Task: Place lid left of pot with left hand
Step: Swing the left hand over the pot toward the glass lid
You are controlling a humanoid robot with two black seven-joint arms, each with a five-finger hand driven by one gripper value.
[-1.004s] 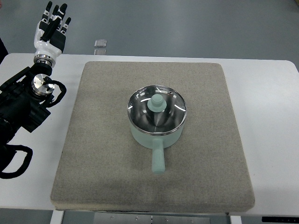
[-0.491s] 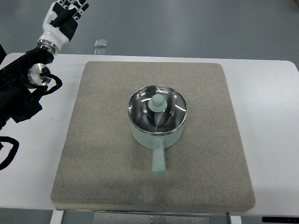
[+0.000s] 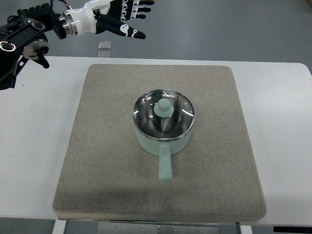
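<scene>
Lid point(image 3: 164, 116) sits closed on the mint-green pot point(image 3: 163, 139) at the middle of the grey mat point(image 3: 97, 161), its knob point(image 3: 163, 108) upright and the pot handle point(image 3: 165, 166) pointing toward the robot. The left hand point(image 3: 119, 17) hovers at the top of the view beyond the mat's far edge, fingers spread and holding nothing. From that hand the knob lies well apart, down and to the right; no right arm shows, so the left is the only hand in reach.

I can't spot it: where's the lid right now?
In the top view, the glass lid sits on the mint pot, mid-mat; the left hand is far away, upper left.
</scene>
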